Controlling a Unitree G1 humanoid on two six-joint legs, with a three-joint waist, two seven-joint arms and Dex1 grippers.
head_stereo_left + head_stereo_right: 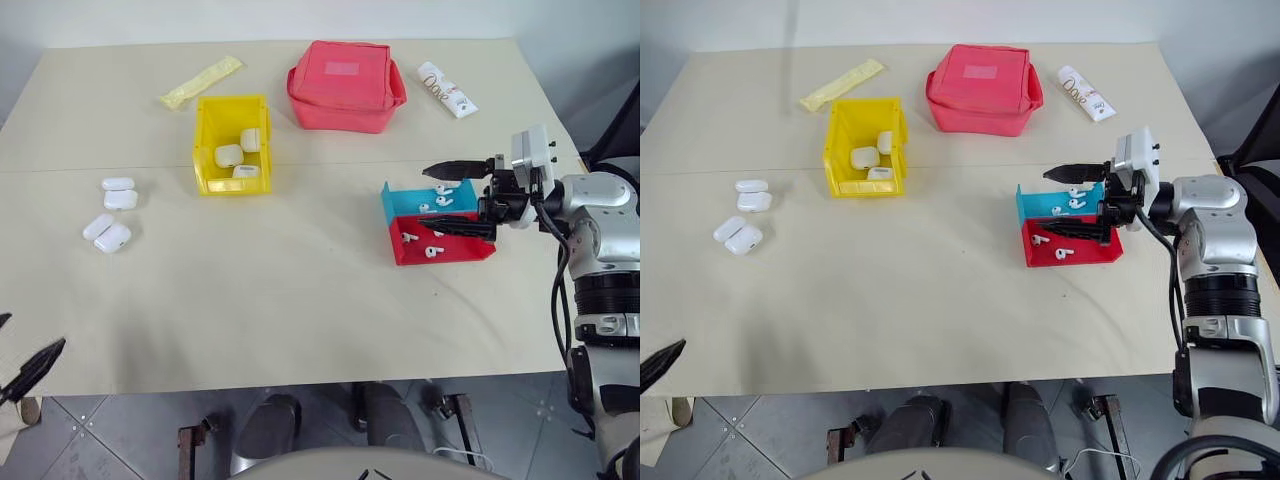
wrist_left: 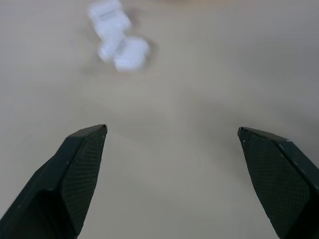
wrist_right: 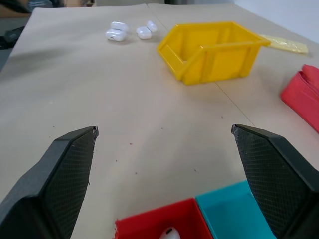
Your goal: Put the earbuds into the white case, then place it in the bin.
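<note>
The yellow bin (image 1: 232, 112) stands at the table's back left with three white cases inside. Two more white cases (image 1: 112, 238) lie loose on the table to its left, also seen past my left gripper (image 2: 172, 132), which is open and empty near the table's front left corner (image 1: 30, 338). Tiny white earbuds lie in the blue tray (image 1: 441, 201) and in the red tray (image 1: 433, 250) on the right. My right gripper (image 1: 423, 197) hovers open over these two trays, pointing left, with nothing between its fingers. One earbud (image 3: 169, 233) shows in the red tray just under it.
A big red zip pouch (image 1: 345, 85) sits at the back centre, a yellow packet (image 1: 200, 82) at the back left and a white tube (image 1: 447, 90) at the back right. The blue tray (image 1: 398, 208) and red tray (image 1: 455, 257) adjoin each other near the right edge.
</note>
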